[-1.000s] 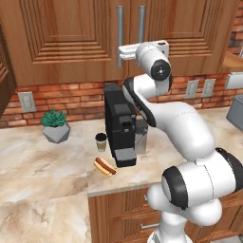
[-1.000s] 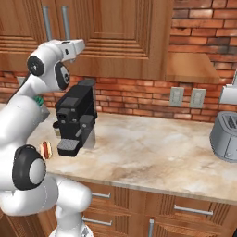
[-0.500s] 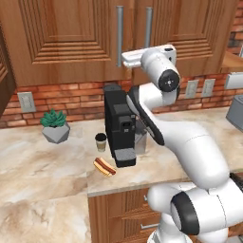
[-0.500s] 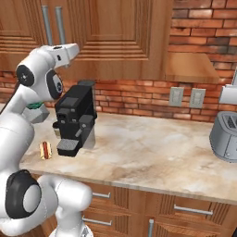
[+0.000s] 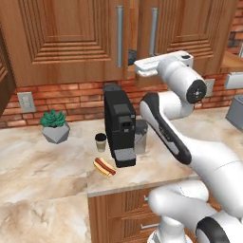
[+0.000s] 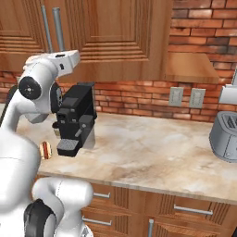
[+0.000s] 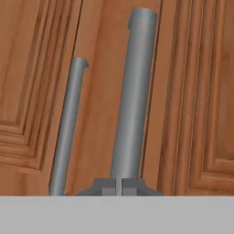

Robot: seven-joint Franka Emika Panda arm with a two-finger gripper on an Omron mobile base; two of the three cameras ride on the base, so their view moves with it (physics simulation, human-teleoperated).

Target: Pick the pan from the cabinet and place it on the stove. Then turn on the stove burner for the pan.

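Note:
The cabinet (image 5: 66, 38) hangs over the counter, its two silver bar handles side by side at the door seam. Its right door (image 5: 190, 26) stands slightly ajar, leaving a dark slit beside the left door. My gripper (image 5: 136, 68) is at the bottom of that right door's handle (image 5: 153, 31). In the hand view the gripper (image 7: 121, 185) is shut, tips together, with one handle bar (image 7: 132, 91) rising straight beyond them and the other bar (image 7: 68, 123) to its left. The gripper (image 6: 76, 56) also sits above the cabinet's bottom edge in the right base view. The pan is hidden; the stove is out of view.
Below the hand, a black coffee machine (image 5: 119, 126) stands on the marble counter (image 5: 42, 161), with a paper cup (image 5: 100, 141), a hot dog (image 5: 104, 166) and a potted plant (image 5: 54, 124) to its left. A silver toaster (image 6: 225, 134) sits at the counter's far right.
The hand has come down and back to the right from the door seam. The right door's handle has shifted right with it, and the door now stands ajar.

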